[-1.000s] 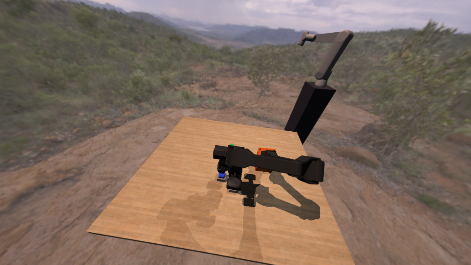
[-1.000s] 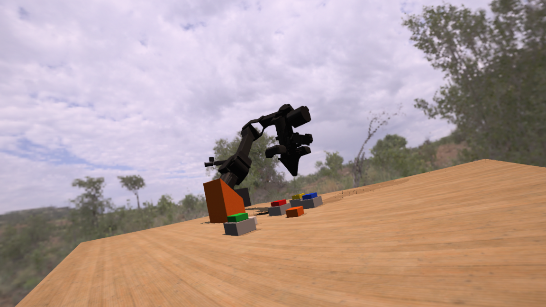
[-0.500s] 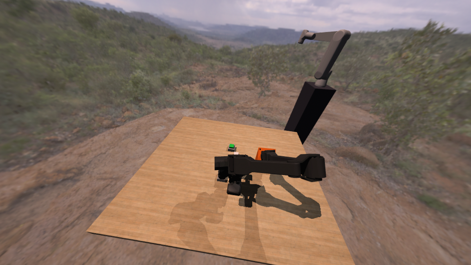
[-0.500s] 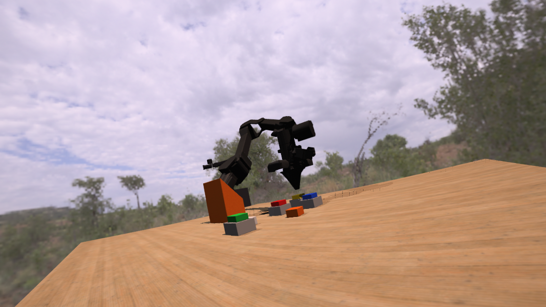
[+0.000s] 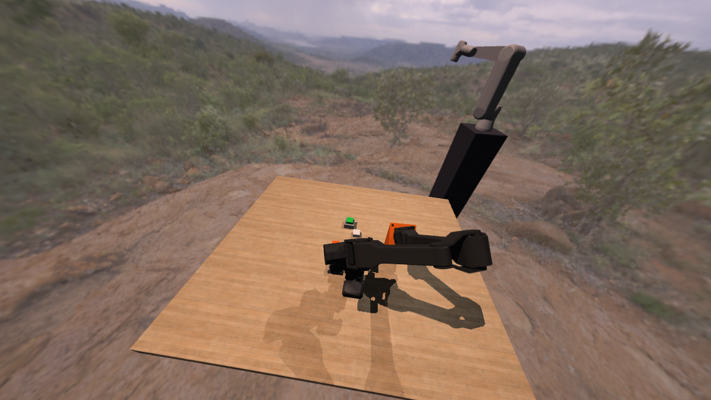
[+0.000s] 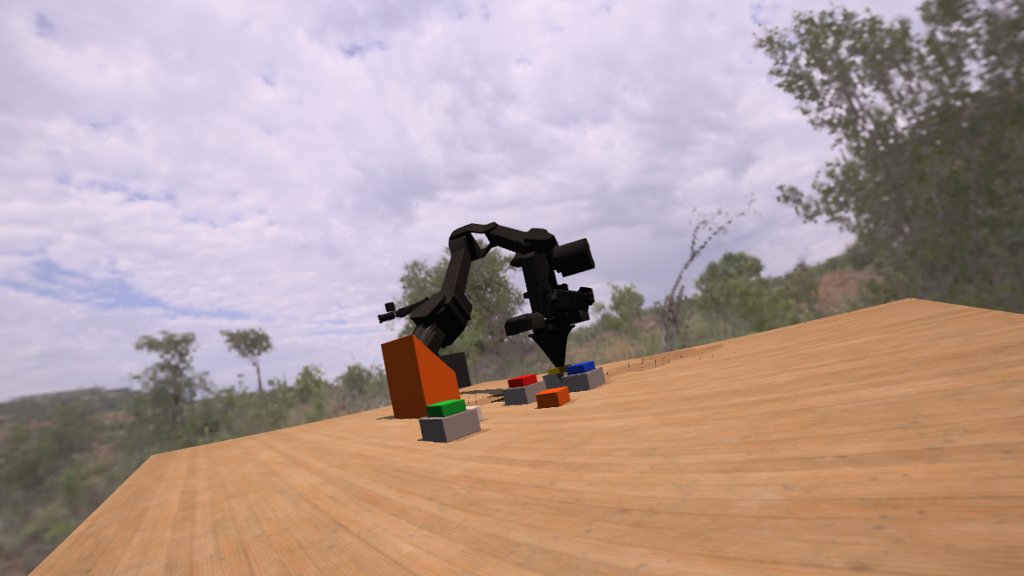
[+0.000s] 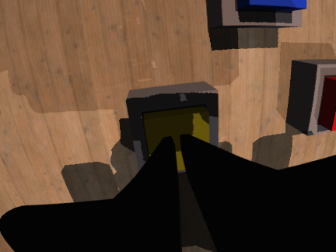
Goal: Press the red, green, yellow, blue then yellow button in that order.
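Observation:
My gripper (image 6: pixel 560 365) (image 7: pixel 176 144) is shut and empty, pointing down, its tips at the yellow button (image 6: pixel 555 371) (image 7: pixel 167 122). The yellow cap sits low in its grey housing, looking pressed down; the fingers cover its near part. The blue button (image 6: pixel 580 367) (image 7: pixel 272 3) is up, at the top of the wrist view. The red button (image 6: pixel 522 380) (image 7: pixel 328 103) is up, at the right edge of the wrist view. The green button (image 5: pixel 349 220) (image 6: pixel 445 408) is up, well away from the gripper. The arm hides the yellow, red and blue buttons in the top view.
An orange block (image 6: pixel 552 397) (image 5: pixel 335 242) lies near the red and blue buttons. A whitish block (image 5: pixel 356 233) (image 6: pixel 475 413) lies beside the green button. A large orange wedge (image 6: pixel 419 376) (image 5: pixel 392 230) stands by the arm's base. A black pedestal (image 5: pixel 467 163) with a grey arm stands behind the table.

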Controlling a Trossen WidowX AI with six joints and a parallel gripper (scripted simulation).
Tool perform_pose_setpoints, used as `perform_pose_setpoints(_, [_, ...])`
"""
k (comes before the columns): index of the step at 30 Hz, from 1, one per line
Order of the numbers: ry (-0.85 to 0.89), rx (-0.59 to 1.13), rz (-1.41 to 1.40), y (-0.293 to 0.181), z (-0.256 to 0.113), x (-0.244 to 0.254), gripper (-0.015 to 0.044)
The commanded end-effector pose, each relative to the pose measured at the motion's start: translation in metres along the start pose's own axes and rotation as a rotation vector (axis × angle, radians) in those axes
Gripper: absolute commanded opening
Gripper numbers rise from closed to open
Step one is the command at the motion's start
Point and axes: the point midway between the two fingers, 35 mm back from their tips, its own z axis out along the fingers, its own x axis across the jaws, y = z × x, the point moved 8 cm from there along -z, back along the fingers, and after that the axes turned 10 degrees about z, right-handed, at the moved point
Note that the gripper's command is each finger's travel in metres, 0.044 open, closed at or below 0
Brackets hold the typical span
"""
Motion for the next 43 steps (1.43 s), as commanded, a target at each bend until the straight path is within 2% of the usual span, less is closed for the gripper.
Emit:
perform_pose_setpoints(1, [-0.003, 0.002, 0.008, -0.001, 0.003, -0.001, 0.002])
perform_pose_setpoints(18, [-0.003, 0.002, 0.008, -0.001, 0.003, -0.001, 0.002])
perform_pose_setpoints(23, [-0.005, 0.001, 0.007, 0.0, -0.028, -0.001, 0.002])
perform_pose_setpoints(27, [-0.005, 0.002, 0.008, 0.0, -0.029, -0.001, 0.002])
perform_pose_setpoints(37, [-0.007, -0.003, 0.005, 0.058, -0.086, 0.029, 0.0283])
perform_pose_setpoints(41, [-0.007, -0.001, 0.006, 0.062, -0.091, 0.03, 0.0387])
perform_pose_setpoints(43, [-0.007, -0.001, 0.006, 0.062, -0.091, 0.03, 0.04])
